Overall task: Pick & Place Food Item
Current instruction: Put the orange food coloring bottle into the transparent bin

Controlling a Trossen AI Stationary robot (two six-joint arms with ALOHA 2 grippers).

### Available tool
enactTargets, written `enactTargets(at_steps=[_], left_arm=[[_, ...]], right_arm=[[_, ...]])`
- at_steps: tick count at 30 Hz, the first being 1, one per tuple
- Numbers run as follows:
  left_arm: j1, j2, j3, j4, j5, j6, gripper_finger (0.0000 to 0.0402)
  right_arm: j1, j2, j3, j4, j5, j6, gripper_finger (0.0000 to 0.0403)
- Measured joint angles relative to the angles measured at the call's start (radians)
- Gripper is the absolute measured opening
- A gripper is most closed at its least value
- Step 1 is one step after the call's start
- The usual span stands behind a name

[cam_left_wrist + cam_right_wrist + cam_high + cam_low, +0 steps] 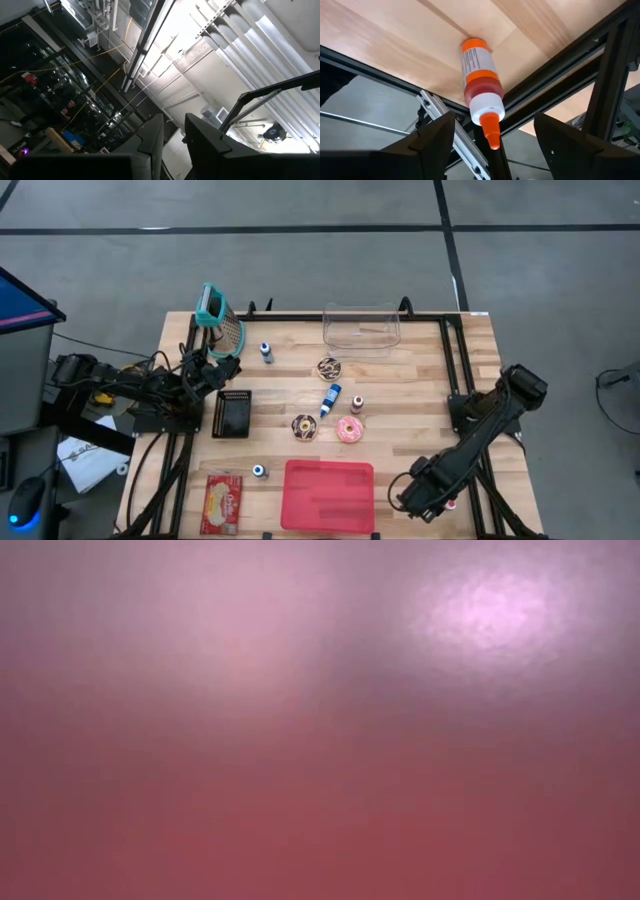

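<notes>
Orange-capped sauce bottle (481, 102) stands on the wood table (420, 395) at its near right corner, straight ahead of the right gripper (495, 145), whose fingers (427, 142) are spread wide with nothing between them, bottle not touched. In the high view the right gripper (418, 498) sits low by the table's right front edge, just right of the red tray (328, 495). Left gripper (215, 370) is at the left edge beside the grater (220, 320), pointed up at the ceiling; its fingers (150, 145) stand a little apart, holding nothing. Pink donut (350, 429) lies mid-table, near the chocolate donut (305, 427) and blue bottle (330, 399). Clear bin (361, 326) at the far edge. Low view is a pinkish-red blur.
</notes>
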Motion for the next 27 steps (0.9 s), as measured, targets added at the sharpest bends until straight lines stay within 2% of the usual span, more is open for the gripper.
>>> enactTargets(at_steps=[11,27], left_arm=[[0.0,0.0,0.0,-0.001,0.0,0.003,0.0076],[0.0,0.0,0.0,-0.001,0.0,0.023,0.0076]], right_arm=[[0.062,0.0,-0.002,0.005,0.0,0.018,0.0265],[0.07,0.054,-0.049,0.083,0.001,-0.017,0.0265]])
